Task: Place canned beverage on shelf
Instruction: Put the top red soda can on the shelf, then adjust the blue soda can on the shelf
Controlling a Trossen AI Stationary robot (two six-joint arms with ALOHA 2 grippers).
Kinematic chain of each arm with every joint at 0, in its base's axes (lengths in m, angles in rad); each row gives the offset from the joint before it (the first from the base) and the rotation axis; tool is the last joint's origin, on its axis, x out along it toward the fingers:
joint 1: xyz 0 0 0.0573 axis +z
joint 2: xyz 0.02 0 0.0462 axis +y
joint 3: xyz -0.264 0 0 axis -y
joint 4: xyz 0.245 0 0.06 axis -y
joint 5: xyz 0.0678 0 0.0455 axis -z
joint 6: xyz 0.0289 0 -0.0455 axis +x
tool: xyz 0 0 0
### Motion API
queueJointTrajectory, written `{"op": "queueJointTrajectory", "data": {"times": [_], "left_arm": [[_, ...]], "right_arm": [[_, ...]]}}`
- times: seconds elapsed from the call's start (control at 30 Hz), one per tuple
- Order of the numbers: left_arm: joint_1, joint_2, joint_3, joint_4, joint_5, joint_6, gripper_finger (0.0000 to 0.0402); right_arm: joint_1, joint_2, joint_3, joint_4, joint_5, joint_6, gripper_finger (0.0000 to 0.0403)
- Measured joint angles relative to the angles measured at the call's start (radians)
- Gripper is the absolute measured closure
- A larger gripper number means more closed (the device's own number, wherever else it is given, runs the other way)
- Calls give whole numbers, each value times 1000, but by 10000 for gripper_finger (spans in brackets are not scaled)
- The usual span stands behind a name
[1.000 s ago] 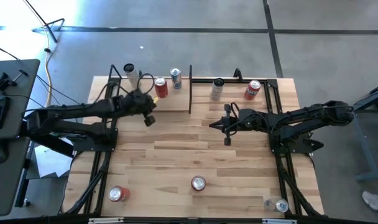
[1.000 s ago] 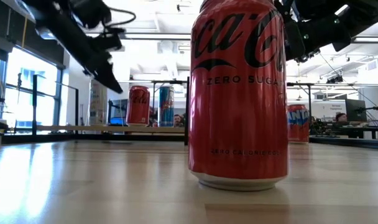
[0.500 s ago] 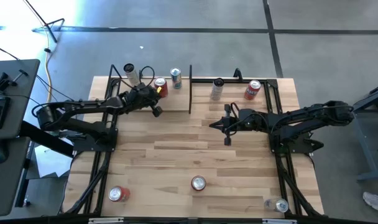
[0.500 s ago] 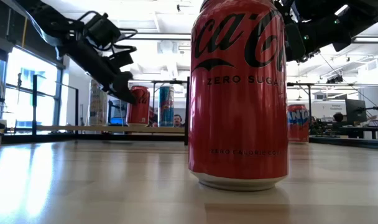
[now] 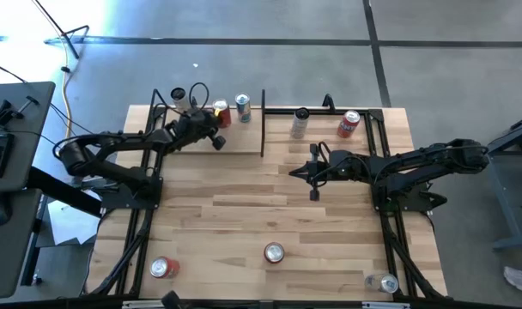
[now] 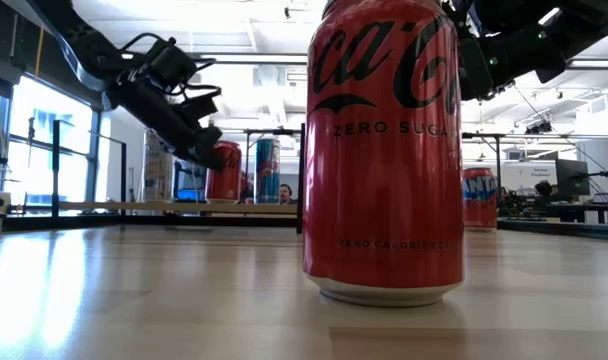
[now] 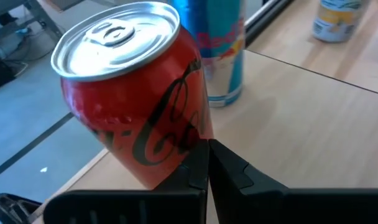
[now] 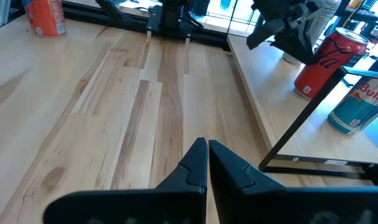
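A red cola can stands on the pale shelf board at the table's far edge, beside a blue-and-silver can. My left gripper, shut and holding nothing, points at the red can's lower side from the near left. My right gripper hovers shut above the table's middle, holding nothing. Another red can stands upright on the table near its front edge. My left gripper has its shut fingertips right at the lower side wall of the red can, coming slanting down from the near left. I cannot tell whether they touch it.
On the shelf also stand a white can at the far left, a dark-topped can and a red can right of the black upright rod. Near the front edge are a red can and a clear one.
My left gripper has gone toward the table's far edge and down, reaching the height of the red can on the shelf and closing in on its side. My right arm has kept still.
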Motion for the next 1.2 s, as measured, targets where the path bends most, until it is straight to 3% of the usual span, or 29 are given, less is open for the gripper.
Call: {"op": "queueJointTrajectory", "data": {"times": [0.1,0.23,0.4,0.6,0.73,1.03,1.2], "left_arm": [[14,6,0,18,0,0,401],[19,-3,0,27,30,10,401],[18,-52,-35,61,79,19,401],[19,-137,-140,189,100,8,401],[18,-183,-166,192,131,8,401],[17,-213,-170,200,210,13,401],[17,-213,-170,201,209,27,401]], "right_arm": [[0,0,0,1,8,0,402],[-5,0,5,58,100,50,402],[-58,12,155,-54,95,48,402],[-175,171,488,-321,54,-18,377],[-260,350,770,-546,-19,-33,328],[-371,771,1428,-1083,-31,-27,207],[-396,950,1719,-1225,-31,-15,163]]}}
